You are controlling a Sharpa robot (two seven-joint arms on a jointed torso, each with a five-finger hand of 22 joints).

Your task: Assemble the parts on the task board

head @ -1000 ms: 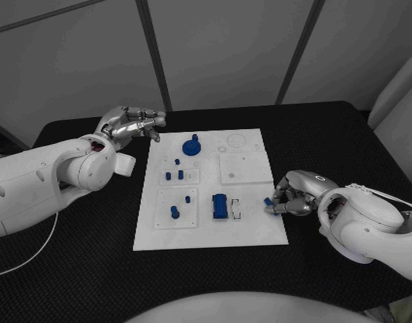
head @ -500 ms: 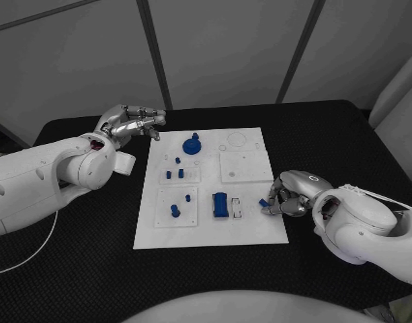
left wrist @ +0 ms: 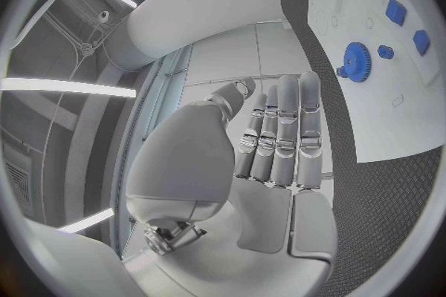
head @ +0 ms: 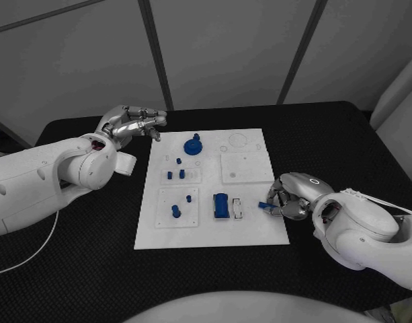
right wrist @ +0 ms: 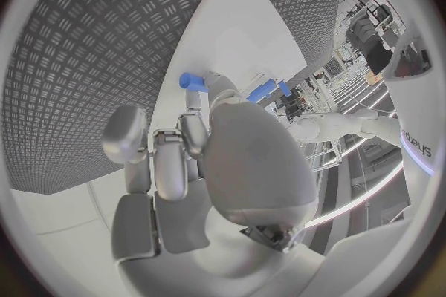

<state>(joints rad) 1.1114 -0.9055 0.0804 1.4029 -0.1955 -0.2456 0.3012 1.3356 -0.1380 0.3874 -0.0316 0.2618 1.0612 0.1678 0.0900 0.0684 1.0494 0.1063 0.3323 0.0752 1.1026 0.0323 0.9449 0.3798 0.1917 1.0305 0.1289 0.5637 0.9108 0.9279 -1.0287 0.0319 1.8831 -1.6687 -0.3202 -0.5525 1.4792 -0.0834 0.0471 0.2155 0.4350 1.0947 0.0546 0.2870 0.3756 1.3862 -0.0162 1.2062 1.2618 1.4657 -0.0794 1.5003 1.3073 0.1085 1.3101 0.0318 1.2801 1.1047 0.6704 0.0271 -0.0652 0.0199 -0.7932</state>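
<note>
Head view — right robot hand (head: 291,196) pinches blue part (head: 264,204).

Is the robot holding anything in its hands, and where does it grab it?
The right hand pinches a small blue part by one end, over the task board's right edge. The left hand holds nothing.

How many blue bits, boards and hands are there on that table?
blue gear: 1
large blue block: 1
small blue pieces: 7, one pinched by the right hand
white task board: 1
silver hands: 2, with the left hand
Total: 12
</note>
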